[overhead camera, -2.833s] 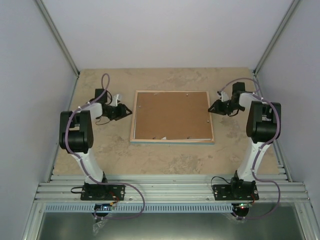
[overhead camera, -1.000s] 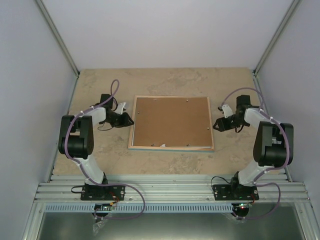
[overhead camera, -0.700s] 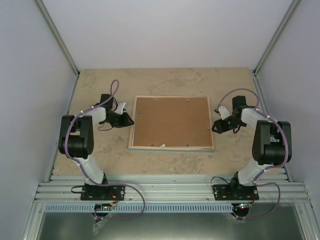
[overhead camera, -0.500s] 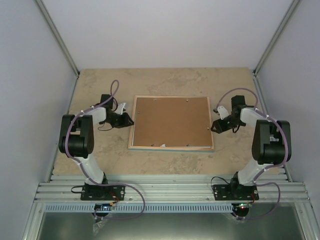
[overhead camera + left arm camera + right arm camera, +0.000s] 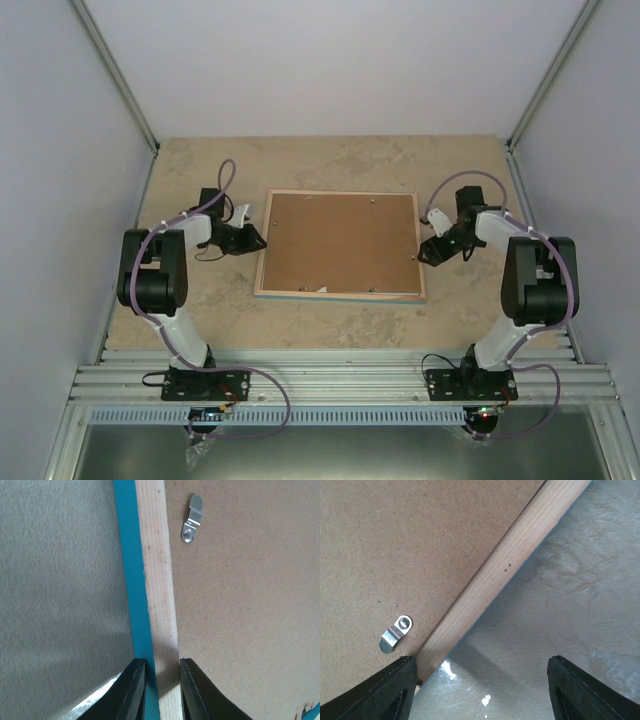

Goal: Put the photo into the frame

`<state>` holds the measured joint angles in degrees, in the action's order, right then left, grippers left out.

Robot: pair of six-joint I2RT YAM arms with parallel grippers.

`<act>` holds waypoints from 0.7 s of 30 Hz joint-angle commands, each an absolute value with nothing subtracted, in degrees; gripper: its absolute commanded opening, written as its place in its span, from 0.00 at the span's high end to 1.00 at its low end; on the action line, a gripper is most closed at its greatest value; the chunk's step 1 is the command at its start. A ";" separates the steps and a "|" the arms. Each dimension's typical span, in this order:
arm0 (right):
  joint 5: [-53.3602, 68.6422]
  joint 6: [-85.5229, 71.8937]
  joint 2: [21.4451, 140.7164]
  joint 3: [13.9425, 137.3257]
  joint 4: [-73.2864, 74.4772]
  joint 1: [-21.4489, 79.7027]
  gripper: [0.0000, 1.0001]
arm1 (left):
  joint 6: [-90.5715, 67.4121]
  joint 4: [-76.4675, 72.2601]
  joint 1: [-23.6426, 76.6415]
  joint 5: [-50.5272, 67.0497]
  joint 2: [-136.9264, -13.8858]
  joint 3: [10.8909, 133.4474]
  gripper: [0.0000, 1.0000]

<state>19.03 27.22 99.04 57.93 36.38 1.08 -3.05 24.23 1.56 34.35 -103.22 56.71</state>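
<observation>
Frame [image 5: 156, 570] face-down, backing board [image 5: 420, 545] up; photo not in view. Left claw [image 5: 161, 662] pinches the frame's left rail; right claw [image 5: 480, 660] is spread, straddling its right rail. Judgement: close the right claw squarely on wood, clear of the turn clip [image 5: 395, 634], matching the left grip.

frame [image 5: 157, 580]: rim was pale bare wood, with a turquoise outer edge. backing board [image 5: 340, 240]: was plain brown, finely speckled. clip [image 5: 192, 519]: shone silver. table [image 5: 330, 165]: was beige, mottled like stone. left arm [image 5: 160, 272]: was black and white, its cable [image 5: 222, 172] purple.
</observation>
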 commanded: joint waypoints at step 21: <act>16.89 42.40 93.99 55.23 38.50 4.17 0.02 | 0.87 24.19 3.34 34.37 -94.86 55.24 0.36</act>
